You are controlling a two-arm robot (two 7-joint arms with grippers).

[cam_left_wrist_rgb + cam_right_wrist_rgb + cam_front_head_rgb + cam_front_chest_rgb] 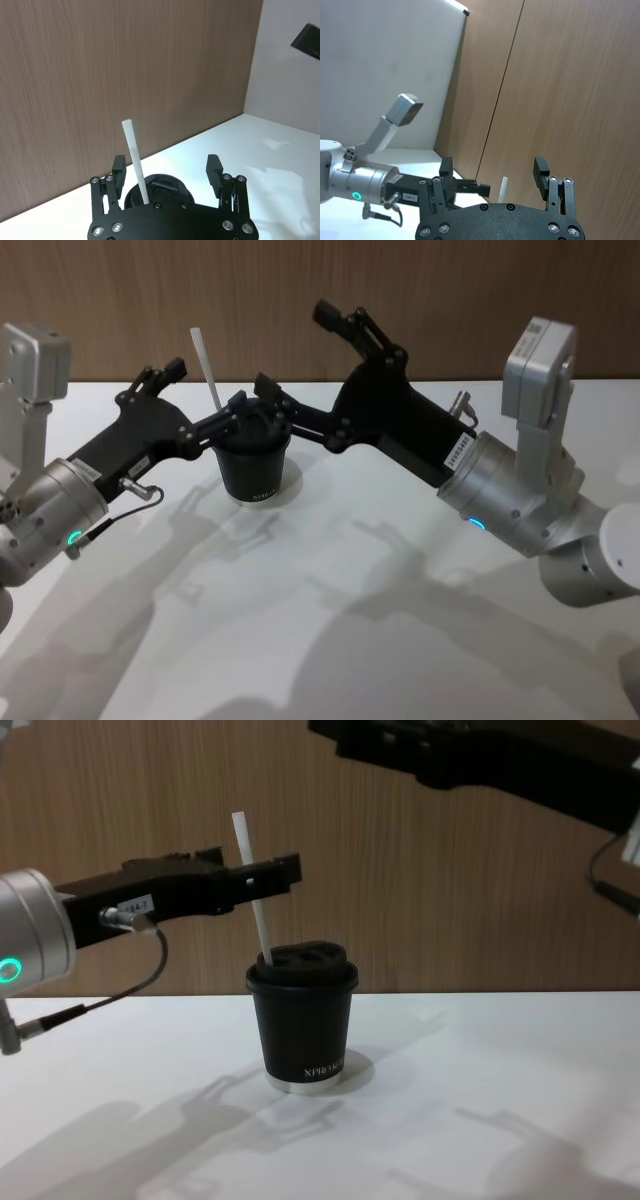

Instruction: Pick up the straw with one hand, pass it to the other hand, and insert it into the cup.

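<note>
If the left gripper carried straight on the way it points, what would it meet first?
Probably the straw, which stands in the cup between the left gripper's open fingers, nearer one of them. Past it, possibly the right gripper; depth is unclear.

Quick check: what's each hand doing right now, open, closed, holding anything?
Left hand: open, holding nothing; straw stands in cup.
Right hand: open, holding nothing.

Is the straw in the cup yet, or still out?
In. The straw stands tilted in the cup lid; the left gripper is open.
</note>
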